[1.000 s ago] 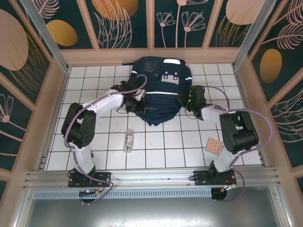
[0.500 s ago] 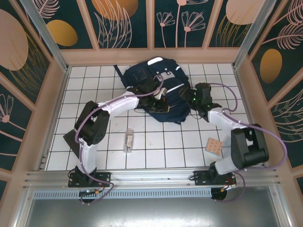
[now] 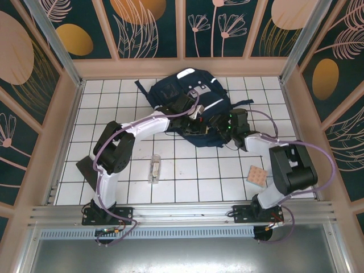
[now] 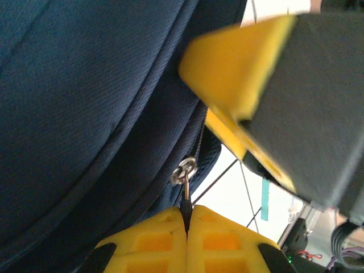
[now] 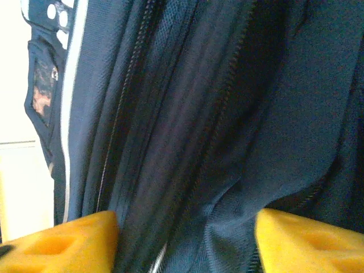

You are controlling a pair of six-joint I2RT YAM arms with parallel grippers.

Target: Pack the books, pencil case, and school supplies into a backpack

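The navy backpack [image 3: 190,99] lies askew at the back of the tiled table, white stripes up. My left gripper [image 3: 196,118] reaches over its near side and is shut on the zipper pull [image 4: 186,196], whose metal ring [image 4: 185,170] hangs from the zipper track. Its fingertips [image 4: 186,215] press flat together. My right gripper [image 3: 219,126] sits at the backpack's near right edge, open, with folds of navy fabric [image 5: 227,170] and zipper lines between its yellow fingers [image 5: 62,242]. One right finger [image 4: 239,68] looms close in the left wrist view. School supplies lie apart: a clear oblong box [image 3: 154,168] and a pinkish dotted pad [image 3: 256,176].
Wooden walls with patterned panels [image 3: 182,28] close in the table on three sides. A dark flat shape [image 3: 85,166] lies by the left arm's lower link. White tiles [image 3: 199,176] stretch between the box and the pad.
The backpack has been turned askew. My right gripper has opened and slid left against its near edge. The left gripper stays shut and has reached farther right.
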